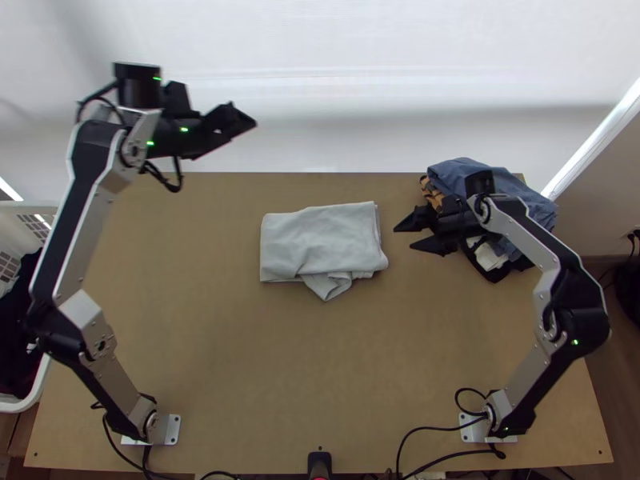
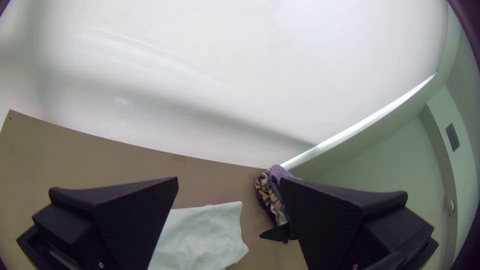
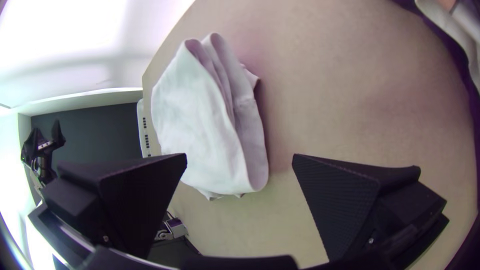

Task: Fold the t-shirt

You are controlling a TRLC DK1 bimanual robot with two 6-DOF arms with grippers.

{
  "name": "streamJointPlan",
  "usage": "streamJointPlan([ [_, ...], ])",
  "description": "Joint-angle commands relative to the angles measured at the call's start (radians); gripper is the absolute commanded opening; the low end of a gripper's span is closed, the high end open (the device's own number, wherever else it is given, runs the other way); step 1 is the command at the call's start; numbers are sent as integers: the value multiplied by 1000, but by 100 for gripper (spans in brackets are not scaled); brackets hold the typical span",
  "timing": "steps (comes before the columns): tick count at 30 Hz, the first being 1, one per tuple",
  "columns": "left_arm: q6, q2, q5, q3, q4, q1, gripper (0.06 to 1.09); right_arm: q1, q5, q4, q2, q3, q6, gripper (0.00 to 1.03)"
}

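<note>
The light grey t-shirt (image 1: 320, 240) lies folded in layers into a rough rectangle at the table's middle, a small flap sticking out at its near edge. Up and to its left, beyond the table's far edge, is my left gripper (image 1: 240, 122), raised off the cloth. My right gripper (image 1: 404, 232) hangs just right of the shirt, open and not touching it. In the left wrist view my left gripper (image 2: 228, 182) is open, part of the shirt (image 2: 200, 237) between its fingers. The right wrist view has my open right gripper (image 3: 240, 160) and the stacked folds of the shirt (image 3: 200, 120).
A pile of clothes (image 1: 496, 184), blue, patterned and dark, lies at the table's far right corner, under the right arm. A white basket (image 1: 32, 216) with dark cloth stands off the table's left side. Bare tabletop (image 1: 320, 368) stretches in front of the shirt.
</note>
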Motion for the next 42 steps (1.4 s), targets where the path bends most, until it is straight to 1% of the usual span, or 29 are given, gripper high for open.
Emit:
streamJointPlan([
  [1, 19, -54, -8, -29, -25, 35, 104, 4, -28, 2, 65, 31, -60, 99],
  [6, 28, -73, -26, -53, -37, 61, 104, 32, -34, 2, 99, 44, -95, 99],
  [11, 28, -73, -38, -53, -38, 64, 104, 44, -53, 2, 134, 72, -95, 99],
  [21, 27, -76, -52, -55, -43, 63, 104, 64, -53, 2, 211, 163, -86, 99],
  [26, 27, -77, -55, -53, -43, 67, 104, 93, -54, 1, 245, 192, -83, 99],
  [33, 27, -76, -57, -53, -44, 66, 104, 150, -54, 7, 288, 219, -57, 99],
  [38, 27, -74, -57, -53, -44, 66, 104, 199, -53, 53, 306, 250, 3, 99],
  [42, 27, -74, -57, -50, -44, 61, 104, 234, -53, 61, 331, 308, 44, 99],
])
